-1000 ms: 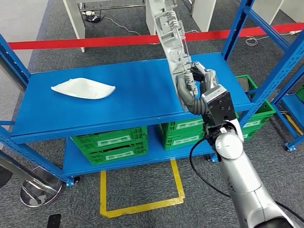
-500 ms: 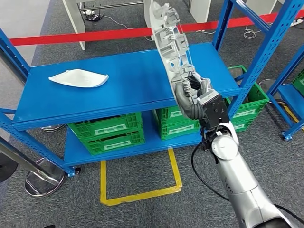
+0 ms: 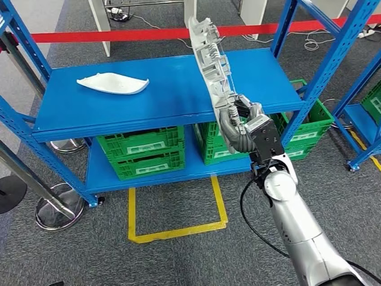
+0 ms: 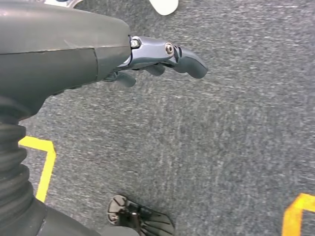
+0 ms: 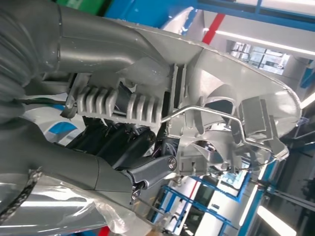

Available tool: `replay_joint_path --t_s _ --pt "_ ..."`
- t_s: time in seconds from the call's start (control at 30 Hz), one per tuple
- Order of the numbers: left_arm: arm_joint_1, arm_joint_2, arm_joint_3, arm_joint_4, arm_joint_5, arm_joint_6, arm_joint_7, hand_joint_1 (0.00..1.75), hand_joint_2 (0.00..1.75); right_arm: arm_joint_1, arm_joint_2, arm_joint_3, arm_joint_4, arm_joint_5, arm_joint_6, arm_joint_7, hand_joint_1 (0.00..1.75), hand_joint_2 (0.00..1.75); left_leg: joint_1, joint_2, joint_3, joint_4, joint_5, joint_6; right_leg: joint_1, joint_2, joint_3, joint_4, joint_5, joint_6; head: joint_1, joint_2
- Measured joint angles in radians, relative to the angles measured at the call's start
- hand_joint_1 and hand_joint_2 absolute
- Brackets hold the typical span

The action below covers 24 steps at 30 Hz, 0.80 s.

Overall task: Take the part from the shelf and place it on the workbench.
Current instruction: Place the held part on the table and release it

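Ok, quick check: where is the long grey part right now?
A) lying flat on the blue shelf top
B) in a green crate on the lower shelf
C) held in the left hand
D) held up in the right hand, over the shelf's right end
D: the right hand grips the long grey part at its lower end, so it stands tilted above the blue shelf.
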State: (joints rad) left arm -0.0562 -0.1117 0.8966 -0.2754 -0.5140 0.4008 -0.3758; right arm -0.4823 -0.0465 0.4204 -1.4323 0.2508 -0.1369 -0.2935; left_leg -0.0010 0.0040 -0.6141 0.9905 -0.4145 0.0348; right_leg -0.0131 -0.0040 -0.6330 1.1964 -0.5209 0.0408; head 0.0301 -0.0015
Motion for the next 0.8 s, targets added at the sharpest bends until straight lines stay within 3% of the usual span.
replay_joint_path --t_s 0.07,0.1,0.13,0.2,0.23,0.27,0.37,0.4,0.43,0.47,0.53,0.6,0.63,0.7,0.73,0.8 --pt "-0.003 -0.001 0.002 0.0 0.006 -0.013 -0.022 0.0 1.75 -0.008 0.0 0.0 -0.004 0.005 -0.002 0.007 1.75 1.75 -0.003 -0.001 -0.024 0.015 0.011 -0.009 0.001 0.001 0.094 -0.132 0.002 -0.003 0.0 0.0" --pt "-0.006 0.0 0.004 0.0 0.009 -0.019 -0.031 0.0 1.75 -0.014 0.0 0.0 -0.01 0.008 -0.002 0.014 1.75 1.75 -0.004 -0.001 -0.032 0.021 0.018 -0.014 0.002 0.001 0.118 -0.173 -0.009 -0.005 0.0 0.0" --pt "-0.009 0.0 0.006 0.0 0.011 -0.023 -0.037 0.0 1.75 -0.02 0.0 0.0 -0.015 0.01 -0.002 0.023 1.75 1.75 -0.006 -0.001 -0.04 0.024 0.025 -0.019 0.004 0.002 0.125 -0.191 -0.017 -0.01 0.0 0.0" --pt "-0.014 0.002 0.01 0.0 0.012 -0.025 -0.039 0.0 1.75 -0.026 0.0 -0.001 -0.023 0.011 -0.001 0.035 1.75 1.75 -0.004 -0.002 -0.049 0.027 0.033 -0.029 0.003 0.001 0.11 -0.194 -0.007 -0.026 0.0 0.0" --pt "-0.014 0.001 0.011 0.0 0.012 -0.026 -0.039 0.0 1.75 -0.028 0.0 -0.001 -0.025 0.011 -0.001 0.038 1.75 1.75 -0.003 -0.002 -0.056 0.038 0.017 -0.035 0.002 0.0 0.102 -0.193 0.001 -0.035 -0.002 0.0" --pt "-0.014 0.001 0.013 0.0 0.012 -0.026 -0.039 0.0 1.75 -0.029 0.0 -0.001 -0.029 0.011 -0.001 0.039 1.75 1.75 -0.001 -0.003 -0.065 0.067 -0.019 -0.041 0.0 -0.001 0.093 -0.194 0.011 -0.043 -0.003 0.0" --pt "-0.016 0.001 0.017 0.0 0.012 -0.027 -0.041 0.0 1.75 -0.034 0.0 -0.004 -0.035 0.012 -0.001 0.041 1.75 1.75 0.003 -0.003 -0.102 0.247 -0.157 -0.054 0.001 -0.002 0.06 -0.192 0.04 -0.052 -0.006 0.0" --pt "-0.017 0.001 0.018 0.0 0.012 -0.028 -0.042 0.0 1.75 -0.034 0.0 -0.004 -0.036 0.012 -0.001 0.041 1.75 1.75 0.004 -0.003 -0.105 0.293 -0.172 -0.055 0.001 -0.002 0.048 -0.191 0.05 -0.051 -0.007 0.0" --pt "-0.018 0.001 0.018 0.0 0.012 -0.028 -0.043 0.0 1.75 -0.034 0.0 -0.005 -0.036 0.012 -0.001 0.042 1.75 1.75 0.004 -0.003 -0.093 0.309 -0.163 -0.054 0.002 -0.002 0.035 -0.19 0.059 -0.05 -0.007 0.0" --pt "-0.018 0.001 0.019 0.0 0.012 -0.028 -0.043 0.0 1.75 -0.034 0.0 -0.005 -0.036 0.012 -0.001 0.042 1.75 1.75 0.004 -0.003 -0.066 0.289 -0.139 -0.051 0.002 -0.001 0.022 -0.188 0.067 -0.048 -0.007 0.0" --pt "-0.021 0.001 0.019 0.0 0.012 -0.028 -0.045 0.0 1.75 -0.034 0.0 -0.006 -0.037 0.012 -0.001 0.042 1.75 1.75 0.002 -0.004 0.03 0.161 -0.099 -0.041 0.003 0.0 0.003 -0.185 0.082 -0.041 -0.006 0.0" --pt "-0.023 0.002 0.019 0.0 0.012 -0.028 -0.047 0.0 1.75 -0.035 0.0 -0.006 -0.039 0.012 -0.001 0.042 1.75 1.75 -0.002 -0.006 0.105 0.039 -0.102 -0.032 0.004 -0.001 -0.008 -0.184 0.098 -0.03 -0.006 0.0" --pt "-0.025 0.003 0.019 0.0 0.012 -0.028 -0.048 0.0 1.75 -0.036 0.0 -0.006 -0.04 0.012 -0.001 0.042 1.75 1.75 -0.005 -0.007 0.118 0.012 -0.109 -0.028 0.004 -0.002 -0.011 -0.186 0.106 -0.024 -0.006 0.0" --pt "-0.024 0.003 0.02 0.0 0.012 -0.028 -0.049 0.0 1.75 -0.037 0.0 -0.006 -0.041 0.012 0.0 0.042 1.75 1.75 -0.006 -0.006 0.111 0.002 -0.096 -0.018 0.002 -0.003 -0.016 -0.189 0.118 -0.013 -0.006 0.0" --pt "-0.024 0.002 0.02 0.0 0.012 -0.028 -0.05 0.0 1.75 -0.038 0.0 -0.007 -0.041 0.012 0.0 0.042 1.75 1.75 -0.004 -0.004 0.103 -0.001 -0.086 -0.011 0.001 -0.002 -0.025 -0.182 0.106 -0.009 -0.005 0.0" --pt "-0.025 0.001 0.021 0.0 0.012 -0.028 -0.05 0.0 1.75 -0.04 -0.001 -0.009 -0.041 0.012 0.0 0.041 1.75 1.75 -0.001 0.0 0.083 -0.006 -0.064 0.003 0.001 0.0 -0.054 -0.115 0.034 -0.002 -0.001 0.0"
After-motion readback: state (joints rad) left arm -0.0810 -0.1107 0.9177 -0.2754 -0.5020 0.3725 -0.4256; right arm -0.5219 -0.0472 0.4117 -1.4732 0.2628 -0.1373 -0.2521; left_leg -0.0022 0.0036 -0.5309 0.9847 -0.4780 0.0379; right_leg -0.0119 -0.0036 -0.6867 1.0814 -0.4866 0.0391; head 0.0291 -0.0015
